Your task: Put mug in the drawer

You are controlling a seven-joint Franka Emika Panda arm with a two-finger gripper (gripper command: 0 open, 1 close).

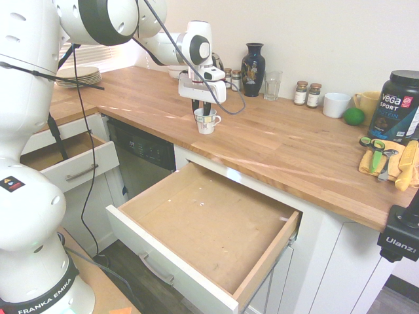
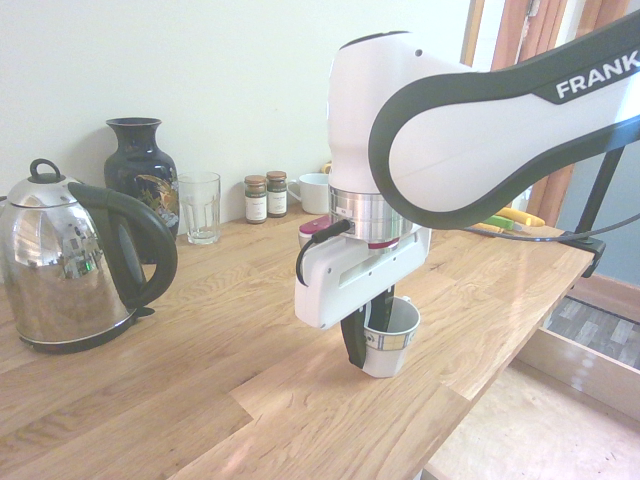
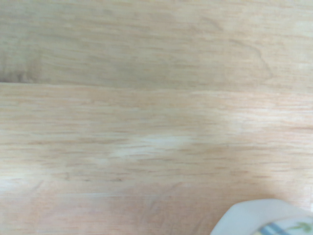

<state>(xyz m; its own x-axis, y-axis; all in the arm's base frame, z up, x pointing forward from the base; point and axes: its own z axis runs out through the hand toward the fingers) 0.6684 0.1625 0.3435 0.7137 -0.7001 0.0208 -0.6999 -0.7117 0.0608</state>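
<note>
The mug is small and white with coloured marks, and it stands upright on the wooden counter behind the open drawer. My gripper comes straight down onto it and straddles the wall on the side away from the handle. The second exterior view shows the gripper low over the mug, whose base rests on the wood. A bit of the mug's rim shows in the wrist view. The drawer is pulled far out below the counter edge, its brown bottom bare.
A smaller drawer stands open to the left. A kettle, dark vase, glass, spice jars, white cup, yellow mug, lime and black tub line the wall. Plates sit far left.
</note>
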